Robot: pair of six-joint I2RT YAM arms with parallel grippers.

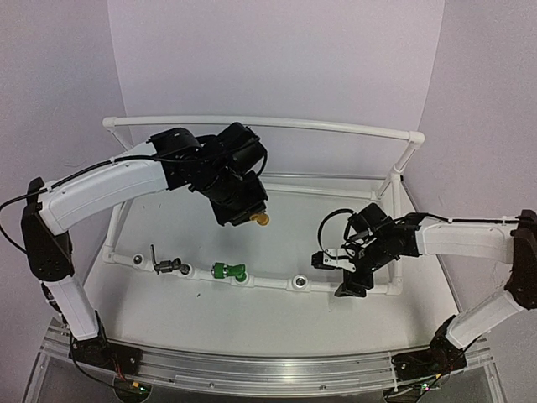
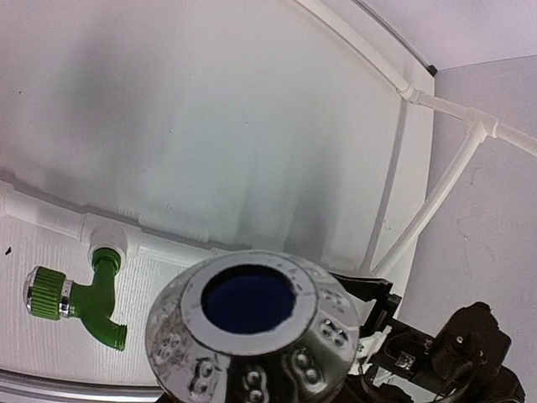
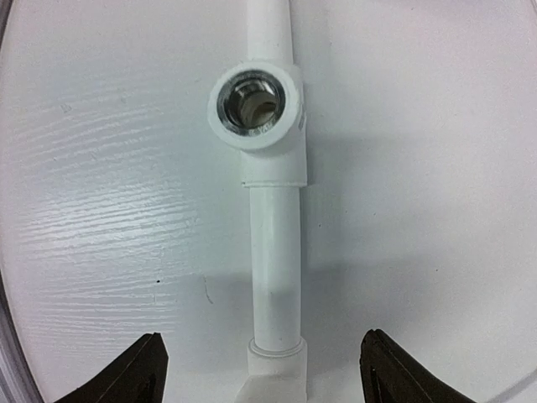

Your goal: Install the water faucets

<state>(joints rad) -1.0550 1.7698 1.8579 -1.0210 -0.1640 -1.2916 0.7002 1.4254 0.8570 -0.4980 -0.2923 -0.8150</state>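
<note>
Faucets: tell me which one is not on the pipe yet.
The brass one, held in the air by the left gripper. The grey one and the green one already sit on the front pipe.

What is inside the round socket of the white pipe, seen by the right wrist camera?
Inside the socket is a shiny metal ring around a pale hollow; no faucet sits in it. What lies deeper in the hollow cannot be seen.
</note>
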